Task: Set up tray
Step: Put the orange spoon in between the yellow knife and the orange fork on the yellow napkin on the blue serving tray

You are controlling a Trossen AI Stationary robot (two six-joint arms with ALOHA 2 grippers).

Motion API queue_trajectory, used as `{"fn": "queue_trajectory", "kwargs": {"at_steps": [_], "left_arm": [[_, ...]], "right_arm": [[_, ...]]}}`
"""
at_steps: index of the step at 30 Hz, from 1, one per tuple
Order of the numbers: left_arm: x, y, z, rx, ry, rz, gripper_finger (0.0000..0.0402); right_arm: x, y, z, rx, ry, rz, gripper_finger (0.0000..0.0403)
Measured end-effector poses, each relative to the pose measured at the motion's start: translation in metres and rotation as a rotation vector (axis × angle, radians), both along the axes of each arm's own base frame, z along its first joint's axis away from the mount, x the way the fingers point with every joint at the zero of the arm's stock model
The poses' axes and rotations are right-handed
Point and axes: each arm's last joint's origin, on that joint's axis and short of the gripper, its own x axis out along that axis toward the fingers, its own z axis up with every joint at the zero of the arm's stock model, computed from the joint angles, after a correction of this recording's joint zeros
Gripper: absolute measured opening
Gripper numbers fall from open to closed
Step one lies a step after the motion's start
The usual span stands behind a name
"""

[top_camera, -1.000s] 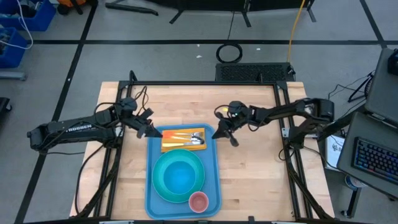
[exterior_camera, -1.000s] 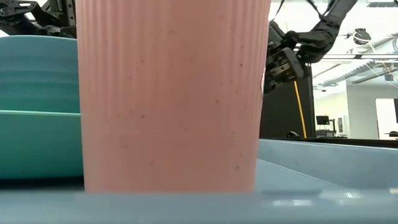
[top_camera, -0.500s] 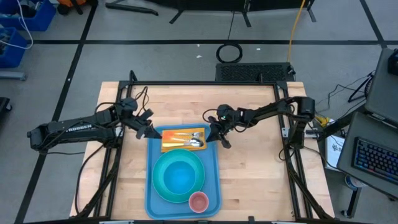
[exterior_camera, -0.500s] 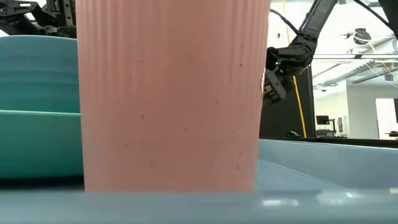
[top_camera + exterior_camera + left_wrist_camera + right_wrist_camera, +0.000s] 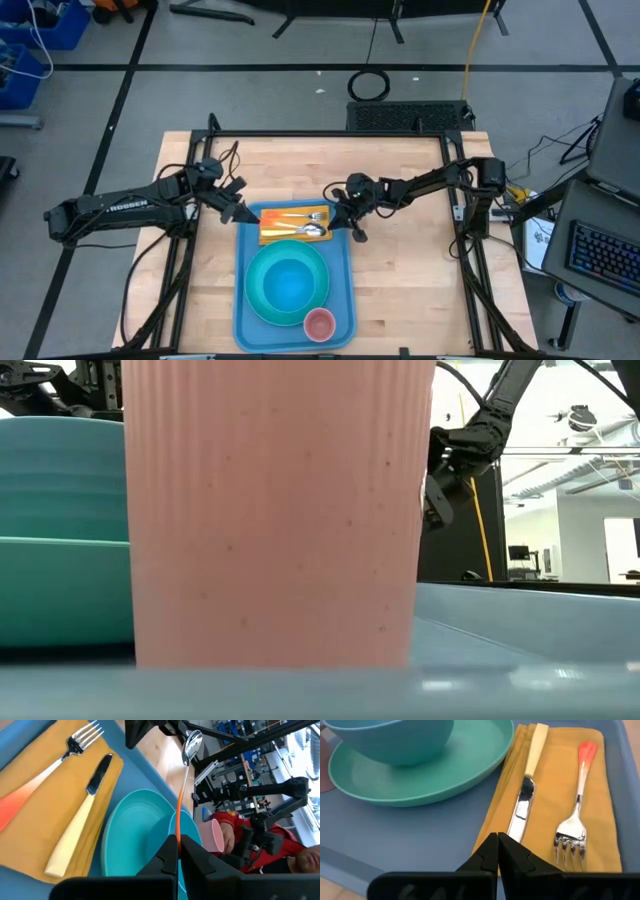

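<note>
My left gripper (image 5: pixel 243 213), clamped on an orange-handled metal spoon (image 5: pixel 184 775), hangs at the far left corner of the large light-blue plastic tray (image 5: pixel 342 290), while my empty, shut right gripper (image 5: pixel 347 222) hovers at its far right corner, the yellow cloth napkin (image 5: pixel 272 226) lying crosswise between them.

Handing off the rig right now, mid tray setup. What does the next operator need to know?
Left gripper: shut on the orange-handled spoon, at the tray's far left corner.
Right gripper: shut, empty, by the far right corner.
Done: tray holds napkin with knife and fork, plate with bowl, pink cup.
Left: probably placing the spoon.
</note>
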Motion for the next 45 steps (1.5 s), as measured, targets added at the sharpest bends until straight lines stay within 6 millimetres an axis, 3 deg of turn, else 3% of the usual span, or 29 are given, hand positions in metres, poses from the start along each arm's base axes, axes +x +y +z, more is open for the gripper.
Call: {"fn": "queue_trajectory", "kwargs": {"at_steps": [14,26,45], "left_arm": [[0.0,0.0,-0.001,0.023,0.0,0.002,0.0004],[-0.001,0.0,-0.002,0.039,0.003,-0.007,0.0004],[-0.001,0.0,-0.002,0.045,0.004,-0.006,0.0004]], "right_arm": [[0.014,-0.004,-0.027,-0.002,0.06,-0.02,0.0],[0.017,-0.004,-0.024,-0.008,0.03,-0.027,0.0],[0.018,-0.01,-0.024,-0.063,0.049,-0.182,0.0]]}}
